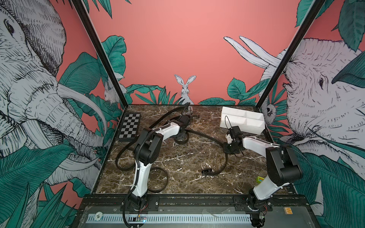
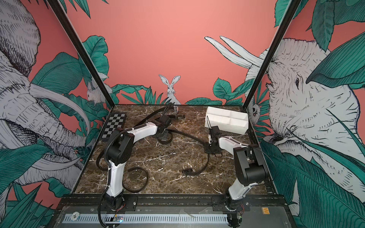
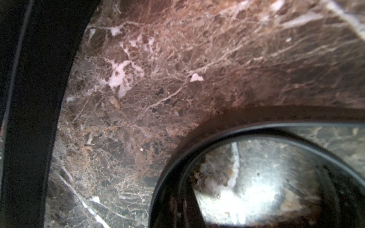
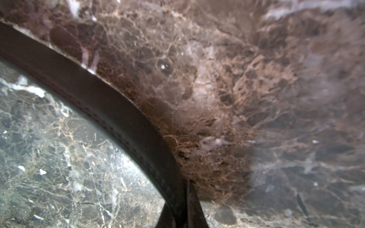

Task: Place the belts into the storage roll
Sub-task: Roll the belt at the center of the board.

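In both top views, a brown marble tabletop (image 1: 177,158) sits inside a booth with jungle murals. The white storage roll (image 1: 246,128) stands at the back right, and a checkered board (image 1: 129,126) at the back left. No strap shows inside the storage roll, though its near wall hides part of its floor.

Three black belts (image 2: 187,135) lie on the tabletop. A coiled belt (image 1: 207,136) crosses the middle, a long belt (image 1: 127,148) loops by the left edge, and a front belt (image 1: 167,176) curls near the left arm's base. The left gripper (image 1: 180,137) is down on the coil. The right gripper (image 1: 229,148) is down further along the same strap, whose buckle end (image 1: 207,171) trails toward the front. The jaws are too small to read here.

Left wrist view: the coiled belt (image 3: 169,177) curves round one corner. The left gripper (image 3: 183,209) is closed together and apparently pinches the coil's wall, though its tips are cut off at the frame edge. A broad dark strap (image 3: 29,118) along one side cannot be identified.

Right wrist view: the coiled belt (image 4: 118,118) sweeps diagonally into the right gripper (image 4: 183,213), which is clamped on it.

The step in hand looks like winding the first belt. The next move probably calls for rolling in the slack, then lifting the coil to a compartment without letting it spring open.
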You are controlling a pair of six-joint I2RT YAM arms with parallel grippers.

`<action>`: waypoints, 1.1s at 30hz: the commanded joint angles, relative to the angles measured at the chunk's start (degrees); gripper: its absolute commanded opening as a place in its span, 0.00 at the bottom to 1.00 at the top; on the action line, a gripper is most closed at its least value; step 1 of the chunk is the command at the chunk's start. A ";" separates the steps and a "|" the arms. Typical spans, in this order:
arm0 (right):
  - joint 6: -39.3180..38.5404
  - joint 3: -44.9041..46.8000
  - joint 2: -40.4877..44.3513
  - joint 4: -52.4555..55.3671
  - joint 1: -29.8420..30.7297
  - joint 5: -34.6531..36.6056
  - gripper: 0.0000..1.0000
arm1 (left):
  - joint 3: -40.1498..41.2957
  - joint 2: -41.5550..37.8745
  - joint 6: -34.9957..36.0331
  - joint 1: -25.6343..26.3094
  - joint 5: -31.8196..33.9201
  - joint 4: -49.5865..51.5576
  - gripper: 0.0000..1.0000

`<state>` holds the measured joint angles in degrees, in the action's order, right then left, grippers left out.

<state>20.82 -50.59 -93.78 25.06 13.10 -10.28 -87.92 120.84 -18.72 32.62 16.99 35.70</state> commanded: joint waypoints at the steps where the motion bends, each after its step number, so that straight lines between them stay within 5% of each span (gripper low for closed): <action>1: 1.53 1.80 0.78 3.43 -0.69 2.42 0.10 | -0.32 -0.62 -2.44 -0.28 -4.26 7.87 0.00; 7: 1.59 2.33 1.10 3.11 -0.70 2.11 0.10 | 1.86 -3.18 -6.18 -0.39 -7.63 8.97 0.00; 17: 1.85 2.51 0.93 1.94 -0.66 0.97 0.10 | 3.03 -3.72 -8.79 -0.42 -5.96 9.00 0.18; 26: 1.47 2.84 0.59 1.29 -0.55 -0.20 0.11 | 2.76 -4.03 -8.52 -0.45 -5.73 9.19 0.19; 33: 1.37 2.16 0.05 1.32 -0.55 -0.51 0.11 | 2.43 -6.60 -7.62 -0.42 -7.15 8.28 0.37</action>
<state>21.71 -49.34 -92.82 24.18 12.84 -11.16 -85.65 117.89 -26.33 32.32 10.37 42.30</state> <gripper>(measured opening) 0.113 0.355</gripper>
